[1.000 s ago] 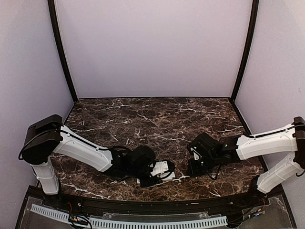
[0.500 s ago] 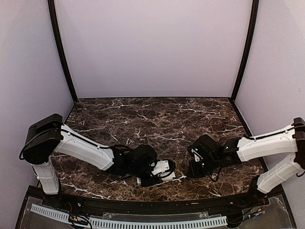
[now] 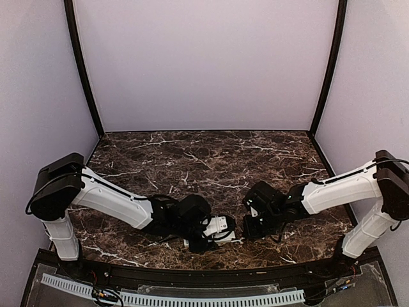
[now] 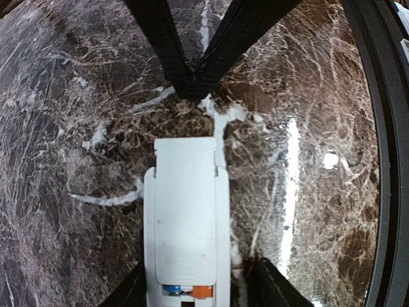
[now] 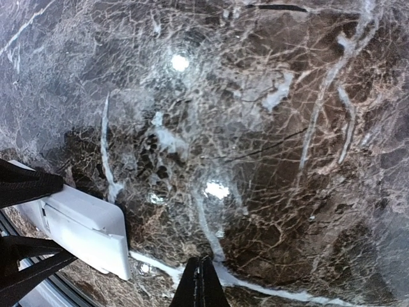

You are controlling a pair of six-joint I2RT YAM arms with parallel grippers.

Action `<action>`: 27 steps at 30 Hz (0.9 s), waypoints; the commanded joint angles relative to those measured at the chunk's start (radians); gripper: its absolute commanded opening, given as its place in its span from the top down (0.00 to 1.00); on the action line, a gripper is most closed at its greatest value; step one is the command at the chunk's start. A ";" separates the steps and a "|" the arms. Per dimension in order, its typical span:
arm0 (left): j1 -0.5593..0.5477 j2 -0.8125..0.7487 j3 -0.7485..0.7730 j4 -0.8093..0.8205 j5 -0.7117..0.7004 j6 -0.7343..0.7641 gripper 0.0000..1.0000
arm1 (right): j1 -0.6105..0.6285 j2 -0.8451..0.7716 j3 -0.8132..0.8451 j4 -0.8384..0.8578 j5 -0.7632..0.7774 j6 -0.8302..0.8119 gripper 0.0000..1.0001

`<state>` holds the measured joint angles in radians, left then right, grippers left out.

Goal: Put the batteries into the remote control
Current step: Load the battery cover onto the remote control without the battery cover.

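Observation:
The white remote control (image 4: 185, 217) lies back side up on the marble, its battery cover mostly over the compartment. The blue battery (image 4: 170, 290) and the orange-red battery (image 4: 202, 291) show at the cover's near end. My left gripper (image 4: 198, 281) straddles the remote's near end. Its left finger touches the remote's side and its right finger (image 4: 271, 284) stands a small gap away. My right gripper (image 5: 200, 281) is shut and empty. Its joined tips (image 4: 192, 86) sit just beyond the remote's far end. In the top view the remote (image 3: 217, 225) lies between both grippers.
The dark marble table (image 3: 211, 160) has a black raised front rim (image 4: 383, 128) close to the remote's right. Lilac walls enclose the back and sides. The right wrist view shows the remote's end (image 5: 83, 230) at lower left, with the left gripper's fingers (image 5: 25, 182) beside it.
My right arm has moved left, bringing its shut gripper closer to the remote's far end. The left gripper and remote have barely shifted.

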<state>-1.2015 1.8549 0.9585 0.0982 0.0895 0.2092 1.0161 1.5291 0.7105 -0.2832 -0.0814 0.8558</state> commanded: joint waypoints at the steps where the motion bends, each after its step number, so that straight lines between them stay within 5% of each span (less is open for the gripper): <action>1: -0.018 -0.032 -0.047 -0.088 0.035 0.004 0.41 | 0.010 0.010 0.014 -0.004 0.014 0.011 1.00; 27: -0.017 -0.162 -0.169 -0.201 -0.053 -0.159 0.38 | 0.004 0.104 0.123 -0.048 0.054 -0.129 1.00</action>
<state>-1.2137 1.7050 0.8200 -0.0063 0.0452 0.1001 1.0180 1.6062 0.7994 -0.3099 -0.0582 0.7830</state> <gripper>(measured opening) 0.630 0.004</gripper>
